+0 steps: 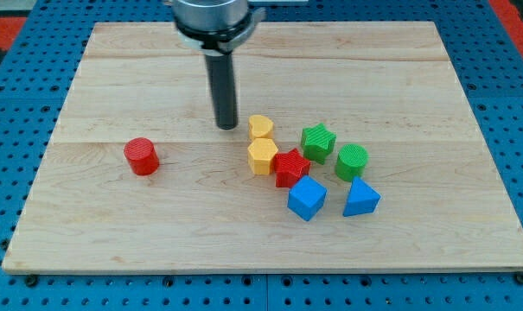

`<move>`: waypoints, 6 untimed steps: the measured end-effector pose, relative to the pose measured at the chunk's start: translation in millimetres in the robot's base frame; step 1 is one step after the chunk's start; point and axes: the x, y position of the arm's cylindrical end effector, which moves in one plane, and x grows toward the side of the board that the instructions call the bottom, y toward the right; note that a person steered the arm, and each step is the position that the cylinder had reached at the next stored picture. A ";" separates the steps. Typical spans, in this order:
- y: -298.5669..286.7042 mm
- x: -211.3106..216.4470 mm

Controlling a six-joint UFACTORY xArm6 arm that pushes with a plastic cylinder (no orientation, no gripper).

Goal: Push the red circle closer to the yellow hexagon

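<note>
Blocks sit mostly in one cluster right of centre: the yellow hexagon point(262, 157) touches a red star point(291, 166) on its right, with a yellow heart point(260, 127) just beyond it on the far side. A green star point(317, 140), green circle point(352, 161), blue cube point(307, 198) and blue triangle point(360, 198) crowd further right. The red circle point(142, 156) stands alone, well apart to the left. My tip point(226, 127) rests on the wooden board point(434, 86) just left of the heart — holding nothing, touching no block. That is the wrong side for pushing, I judge; it must get left of the circle. Being round and upright, the circle has no long axis or facing.
</note>
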 end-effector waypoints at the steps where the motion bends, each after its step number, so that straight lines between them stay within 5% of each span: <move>1: 48.7 33.0; 3: -123.4 -16.0; 4: -170.4 36.8; 5: -159.5 94.6; 6: -154.9 82.2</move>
